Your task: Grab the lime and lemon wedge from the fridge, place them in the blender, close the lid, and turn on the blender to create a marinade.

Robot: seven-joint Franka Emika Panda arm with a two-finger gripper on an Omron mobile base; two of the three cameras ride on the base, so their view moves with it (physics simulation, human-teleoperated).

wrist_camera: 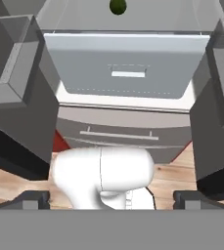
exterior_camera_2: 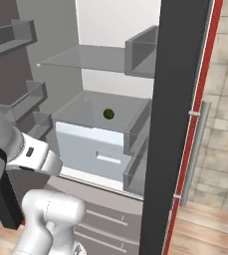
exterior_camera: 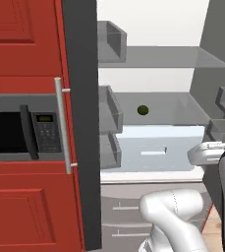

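We face the open fridge [exterior_camera: 148, 59], and the lime [exterior_camera: 143, 110] sits alone on the grey shelf just above the pale blue-white drawer [exterior_camera: 153, 147], about halfway back. From the right base view we see the same lime [exterior_camera_2: 108, 114] near the middle of that shelf, with the door bins [exterior_camera_2: 138, 124] close on its right. The left base view adds what the other lacks: a built-in microwave among the red cabinets [exterior_camera: 20, 44] beside the fridge. In the hand view the lime [wrist_camera: 117, 6] appears at the very top edge, above the drawer [wrist_camera: 125, 63]. There our gripper [wrist_camera: 111, 197] stands released, its two dark fingertips [wrist_camera: 30, 199] wide apart with nothing between them, well short of the fruit.
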